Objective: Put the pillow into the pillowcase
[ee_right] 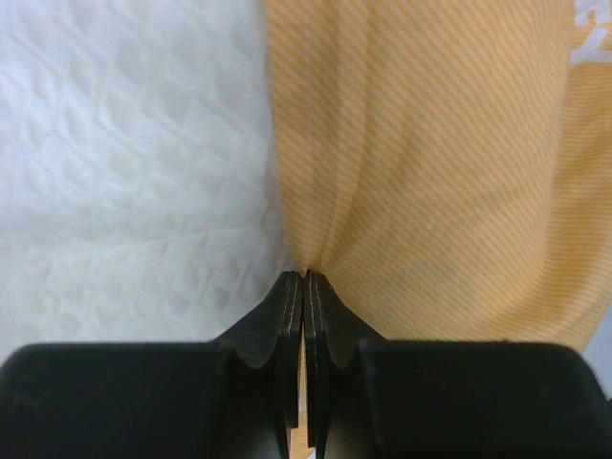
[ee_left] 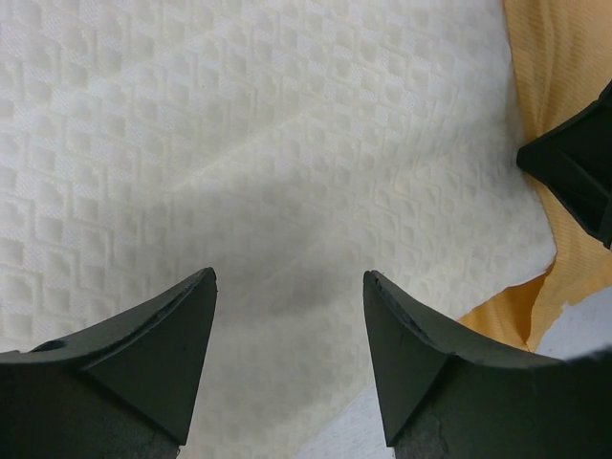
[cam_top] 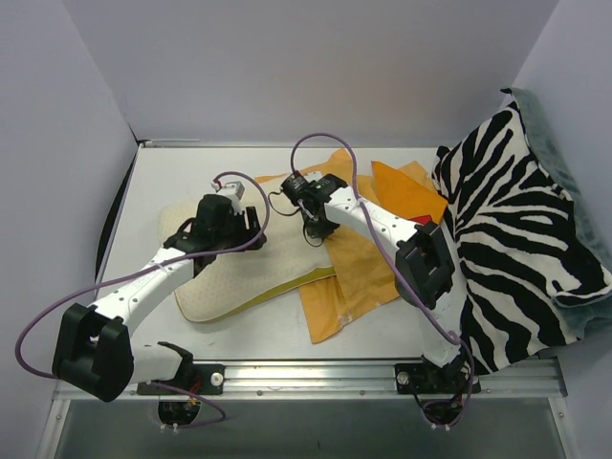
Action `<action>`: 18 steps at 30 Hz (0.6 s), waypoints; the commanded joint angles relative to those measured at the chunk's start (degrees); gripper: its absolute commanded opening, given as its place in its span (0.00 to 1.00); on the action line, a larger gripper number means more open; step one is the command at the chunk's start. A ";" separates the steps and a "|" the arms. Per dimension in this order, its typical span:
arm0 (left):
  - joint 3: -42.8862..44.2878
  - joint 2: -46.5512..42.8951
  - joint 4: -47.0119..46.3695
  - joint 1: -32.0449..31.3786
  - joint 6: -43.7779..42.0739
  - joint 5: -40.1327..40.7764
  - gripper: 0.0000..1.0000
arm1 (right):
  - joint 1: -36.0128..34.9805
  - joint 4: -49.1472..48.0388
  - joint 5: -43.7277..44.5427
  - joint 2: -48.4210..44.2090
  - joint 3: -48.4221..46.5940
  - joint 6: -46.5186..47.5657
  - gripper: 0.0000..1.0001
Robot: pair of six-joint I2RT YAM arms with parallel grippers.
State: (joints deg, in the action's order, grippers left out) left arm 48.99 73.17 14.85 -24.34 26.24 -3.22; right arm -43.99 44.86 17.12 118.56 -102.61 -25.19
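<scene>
The cream bumpy pillow (cam_top: 239, 282) lies flat at centre-left of the table, its yellow-green trim along the near edge. The orange pillowcase (cam_top: 359, 273) is spread to its right, overlapping the pillow's right end. My left gripper (cam_top: 247, 225) hovers open just over the pillow (ee_left: 239, 143), with nothing between its fingers (ee_left: 290, 277). My right gripper (cam_top: 316, 228) is shut on a pinched fold of the pillowcase (ee_right: 430, 172) at its edge beside the pillow (ee_right: 124, 172); the fabric puckers at the fingertips (ee_right: 304, 275). The right gripper's dark finger (ee_left: 574, 172) shows at the edge of the left wrist view.
A black-and-white zebra-striped cushion (cam_top: 516, 239) leans at the right side of the table, with grey-green fabric (cam_top: 559, 143) behind it. White walls close in the back and both sides. A metal rail (cam_top: 316, 378) runs along the near edge.
</scene>
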 commanded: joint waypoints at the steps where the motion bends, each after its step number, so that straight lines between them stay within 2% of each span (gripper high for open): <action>1: 2.51 -1.62 -0.70 1.13 -0.66 0.15 0.70 | -1.27 2.07 -4.28 -4.66 -3.30 0.76 0.00; 3: 2.60 -1.71 -0.96 1.83 -0.14 -0.38 0.69 | -1.71 -0.11 -8.40 -5.09 -4.00 0.67 0.00; 6: 3.04 -1.71 -1.93 3.15 0.13 -2.48 0.68 | -2.94 -8.98 -23.85 -7.02 -2.16 -1.16 0.00; 7: 3.30 -1.71 -2.11 3.33 0.13 -3.27 0.67 | -3.56 -11.35 -32.07 -7.38 -1.46 -2.31 0.00; 9: 3.91 -1.71 -2.63 4.12 -0.05 -4.24 0.66 | -4.44 -17.94 -37.40 -8.69 2.29 -6.68 0.00; 12: 5.76 -1.54 -2.64 5.26 -0.48 -4.95 0.66 | -2.78 -23.15 -39.98 -9.23 11.07 -11.27 0.00; 16: 9.10 0.65 -2.55 7.98 -1.45 -6.00 0.69 | 0.48 -19.30 -37.78 -4.23 19.17 -11.47 0.00; 18: 12.34 2.24 -2.20 8.78 -3.98 -5.92 0.75 | 0.48 -17.71 -38.04 -2.64 22.17 -10.15 0.00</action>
State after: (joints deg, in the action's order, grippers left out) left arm 56.10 73.93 14.83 -16.84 25.21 -7.81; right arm -45.17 23.22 -18.02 112.03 -85.30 -34.54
